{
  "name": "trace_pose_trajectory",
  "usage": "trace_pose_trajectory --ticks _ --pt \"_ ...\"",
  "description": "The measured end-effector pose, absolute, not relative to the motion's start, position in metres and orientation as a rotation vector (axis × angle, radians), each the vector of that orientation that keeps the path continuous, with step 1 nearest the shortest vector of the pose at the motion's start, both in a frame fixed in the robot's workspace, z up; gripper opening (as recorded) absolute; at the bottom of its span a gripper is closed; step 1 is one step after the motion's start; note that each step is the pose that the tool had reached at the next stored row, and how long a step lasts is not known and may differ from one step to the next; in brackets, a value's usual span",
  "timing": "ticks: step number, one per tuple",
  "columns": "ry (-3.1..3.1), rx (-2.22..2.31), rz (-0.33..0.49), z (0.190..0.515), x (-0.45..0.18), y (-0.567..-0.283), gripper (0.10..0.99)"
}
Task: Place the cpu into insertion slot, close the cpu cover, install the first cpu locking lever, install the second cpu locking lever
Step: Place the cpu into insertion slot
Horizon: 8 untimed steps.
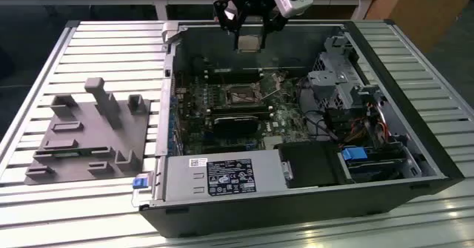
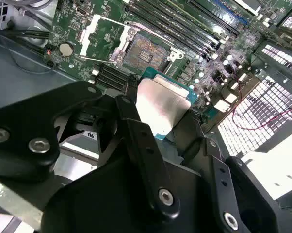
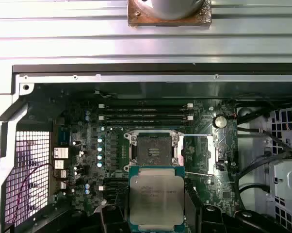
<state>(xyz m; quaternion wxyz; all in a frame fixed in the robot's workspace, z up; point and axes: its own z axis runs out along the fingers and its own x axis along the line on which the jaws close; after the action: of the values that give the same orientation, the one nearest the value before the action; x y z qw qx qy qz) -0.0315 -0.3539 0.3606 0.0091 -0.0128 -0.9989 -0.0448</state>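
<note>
— Well, what is gripped at this moment?
— The cpu [image 3: 155,194] is clamped by the gripper [image 1: 250,36]; the jaws are closed on two opposite edges of the chip, and its dull metal top is seen in both wrist views [image 2: 163,104].
— Where is the chip placed relative to the insertion slot [image 3: 153,148]?
— It is held in the air, apart from the slot, and nothing on the green motherboard [image 3: 83,160] is touched by it.
— Is the slot covered?
— No. Its contact field is left exposed [image 2: 145,52]. The cpu cover [image 3: 198,136] is swung open and is seen just beside the slot. Long black memory slots [image 3: 146,114] are seen along another side of the slot, inside the opened computer case [image 1: 296,203].
</note>
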Motion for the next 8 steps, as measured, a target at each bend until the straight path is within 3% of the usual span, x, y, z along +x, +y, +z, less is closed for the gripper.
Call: trace_pose_trajectory --ticks 8 --pt "-3.120 -0.042 -0.140 0.3606 -0.0315 -0.3539 0.541"
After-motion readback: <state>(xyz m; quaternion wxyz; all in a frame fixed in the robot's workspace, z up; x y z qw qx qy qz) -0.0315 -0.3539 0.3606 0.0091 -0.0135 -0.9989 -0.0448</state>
